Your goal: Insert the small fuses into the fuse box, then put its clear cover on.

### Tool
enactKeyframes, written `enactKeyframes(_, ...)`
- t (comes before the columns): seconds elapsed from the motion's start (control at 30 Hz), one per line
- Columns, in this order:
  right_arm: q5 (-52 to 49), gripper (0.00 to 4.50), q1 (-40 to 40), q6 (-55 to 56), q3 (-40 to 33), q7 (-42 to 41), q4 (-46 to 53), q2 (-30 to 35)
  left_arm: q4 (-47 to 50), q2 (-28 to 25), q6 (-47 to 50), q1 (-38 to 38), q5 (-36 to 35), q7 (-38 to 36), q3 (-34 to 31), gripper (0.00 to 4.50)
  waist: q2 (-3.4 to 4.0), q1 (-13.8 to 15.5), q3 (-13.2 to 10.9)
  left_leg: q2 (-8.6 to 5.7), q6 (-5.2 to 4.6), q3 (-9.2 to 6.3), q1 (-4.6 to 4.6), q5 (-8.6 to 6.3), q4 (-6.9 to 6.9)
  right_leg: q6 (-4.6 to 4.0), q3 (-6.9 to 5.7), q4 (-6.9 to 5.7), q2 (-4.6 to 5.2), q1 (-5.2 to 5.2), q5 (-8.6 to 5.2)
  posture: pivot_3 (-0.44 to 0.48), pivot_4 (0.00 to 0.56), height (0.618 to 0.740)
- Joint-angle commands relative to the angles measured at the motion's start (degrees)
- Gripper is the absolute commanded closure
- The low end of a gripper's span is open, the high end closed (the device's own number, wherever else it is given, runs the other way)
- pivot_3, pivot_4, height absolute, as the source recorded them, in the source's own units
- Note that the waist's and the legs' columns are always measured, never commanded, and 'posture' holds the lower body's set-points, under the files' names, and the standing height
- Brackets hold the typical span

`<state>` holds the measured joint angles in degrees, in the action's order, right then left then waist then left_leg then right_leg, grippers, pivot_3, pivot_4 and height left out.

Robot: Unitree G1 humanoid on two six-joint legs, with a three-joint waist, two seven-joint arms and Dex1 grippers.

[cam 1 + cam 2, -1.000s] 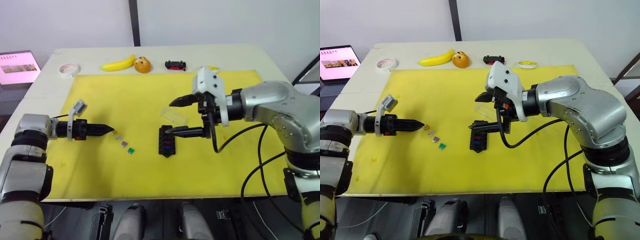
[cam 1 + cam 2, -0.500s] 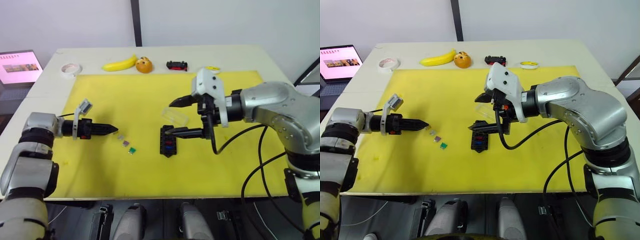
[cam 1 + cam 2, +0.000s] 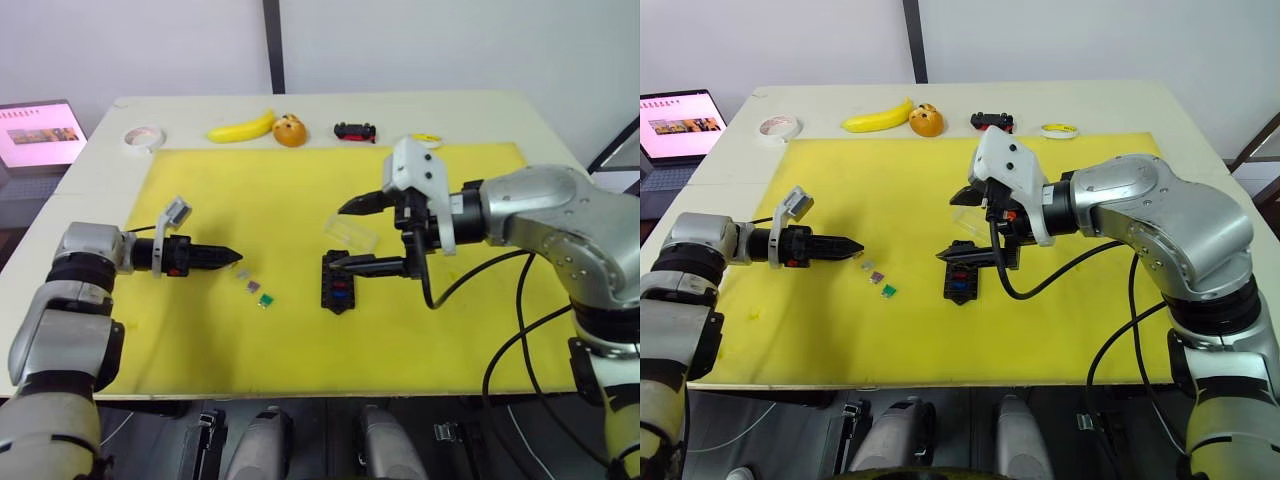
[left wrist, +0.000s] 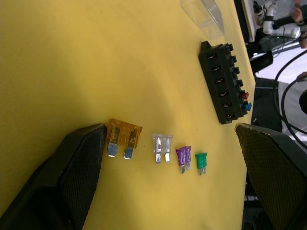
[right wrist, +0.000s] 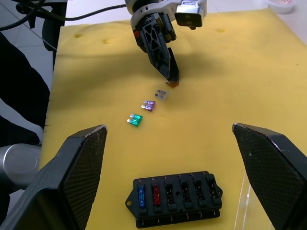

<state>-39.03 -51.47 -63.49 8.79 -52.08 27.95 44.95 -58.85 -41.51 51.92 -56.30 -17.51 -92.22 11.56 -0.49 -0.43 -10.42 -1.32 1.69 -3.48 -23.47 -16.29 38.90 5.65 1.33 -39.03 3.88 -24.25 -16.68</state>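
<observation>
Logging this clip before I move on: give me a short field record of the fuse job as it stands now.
fuse box: on yellow mat, blue and red fuses seated at one end, other slots empty
loose fuses: tan, clear, purple, green, in a row
clear cover: on mat beside box, not fitted
left gripper: open, one finger at tan fuse
right gripper: open, above box

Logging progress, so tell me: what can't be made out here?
Box: head view, right claw covers its far end.
Cover: left wrist view, cut by the edge.
Loose fuses: head view, too small to read.
</observation>
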Motion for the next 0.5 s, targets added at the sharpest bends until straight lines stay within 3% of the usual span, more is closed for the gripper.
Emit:
enactKeyframes(0.03, -0.03, 0.00, -0.35, 0.68, -0.41, 0.02, 1.46, 0.56, 0.49, 1.14, -0.59, 0.90, 0.13, -0.28, 0.68, 0.87, 0.00, -0.06, 0.00, 0.00, 0.00, 0.00, 0.00, 0.00, 0.00, 0.00, 0.00, 0.00, 0.00, 0.00, 0.00, 0.000, 0.150, 0.740)
enactKeyframes(0.13, 0.08, 0.00, -0.38, 0.86, -0.26, -0.06, 1.37, 0.57, 0.01, 1.06, -1.75, 1.34, 1.35, -0.28, 0.61, 2.38, -0.01, -0.32, -0.01, 0.00, -0.02, 0.01, 0.00, -0.02, 0.00, 0.00, 0.00, 0.00, -0.01, -0.02, 0.00, 0.000, 0.150, 0.740)
enactKeyframes(0.5, 0.28, 0.00, -0.49, 1.39, 0.15, -0.23, 0.99, 0.51, -1.47, 0.65, -3.56, 2.16, 3.65, -0.23, -0.61, 2.38, -0.01, -0.58, -0.01, 0.04, -0.05, 0.02, -0.01, -0.03, 0.00, 0.00, 0.00, -0.01, -0.10, -0.08, 0.00, 0.000, 0.150, 0.740)
